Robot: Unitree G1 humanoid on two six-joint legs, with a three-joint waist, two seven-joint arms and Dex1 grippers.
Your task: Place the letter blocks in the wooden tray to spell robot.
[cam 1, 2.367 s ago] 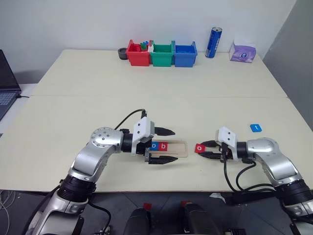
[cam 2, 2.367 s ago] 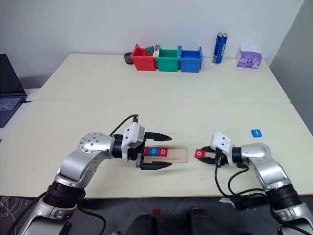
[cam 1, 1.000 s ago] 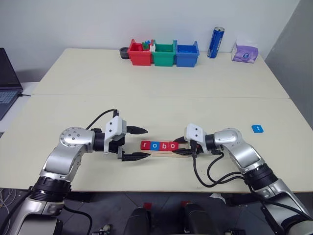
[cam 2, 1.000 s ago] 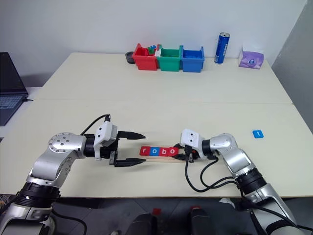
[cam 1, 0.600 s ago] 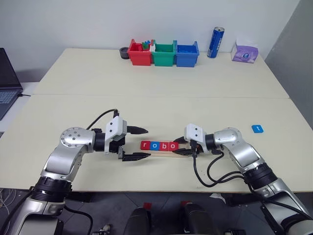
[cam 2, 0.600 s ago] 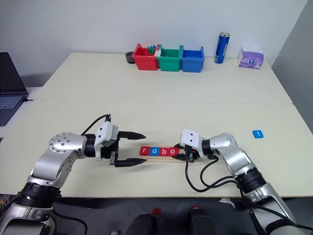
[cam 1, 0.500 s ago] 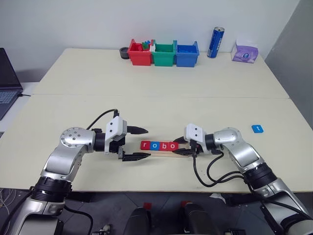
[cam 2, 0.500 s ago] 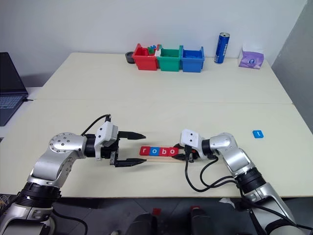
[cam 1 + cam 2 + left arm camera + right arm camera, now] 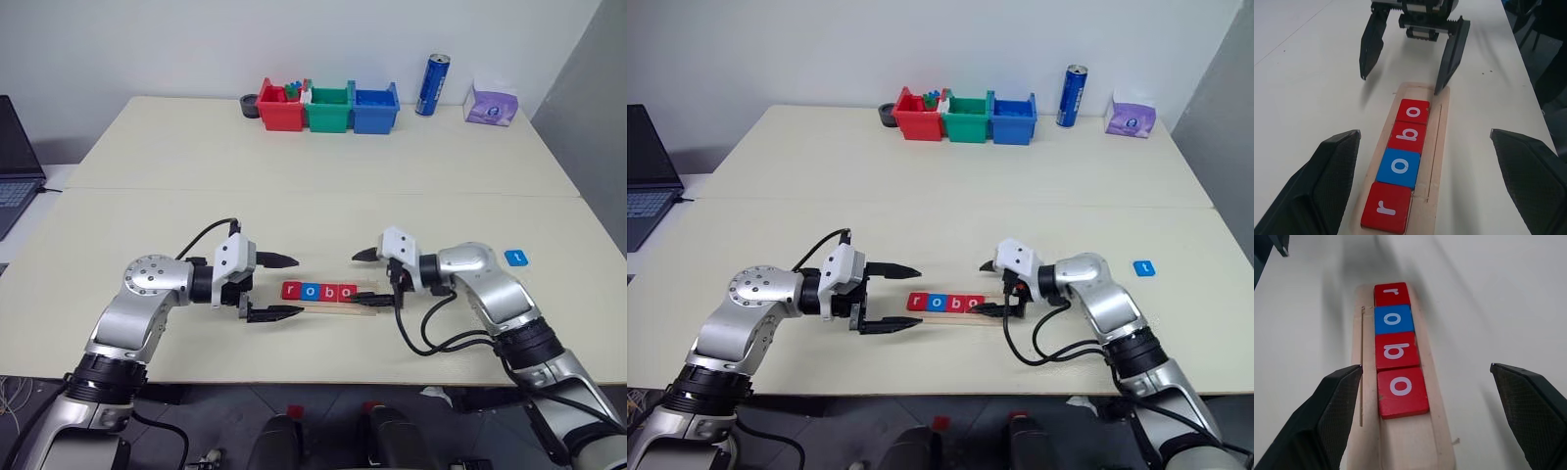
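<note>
Left eye view: wooden tray (image 9: pixel 364 298) lies near the front middle of the table (image 9: pixel 294 176), a long pale wood strip with a thin lengthwise groove. 4 letter blocks (image 9: pixel 319 292) sit in it in a touching row, flat squares with white lowercase letters: red r (image 9: pixel 1386 212), blue o (image 9: pixel 1399 168), red b (image 9: pixel 1408 136), red o (image 9: pixel 1412 111). Tray's end past the last o is bare wood. A 5th tile, blue t (image 9: pixel 514 258), lies flat on the table well apart, at about 3 o'clock from the tray.

Left gripper (image 9: pixel 275 287) hovers just off the tray's r end, at 9 o'clock from it, fingers spread wide, grasping nothing. Right gripper (image 9: pixel 372 277) is at the opposite end, at 3 o'clock, fingers spread wide and released, 1 finger above the table and 1 low by the tray's bare end; can't tell if it touches the wood.

At 12 o'clock, far edge: red, green, blue bins (image 9: pixel 327 108), blue can (image 9: pixel 430 85), tissue pack (image 9: pixel 488 103).
</note>
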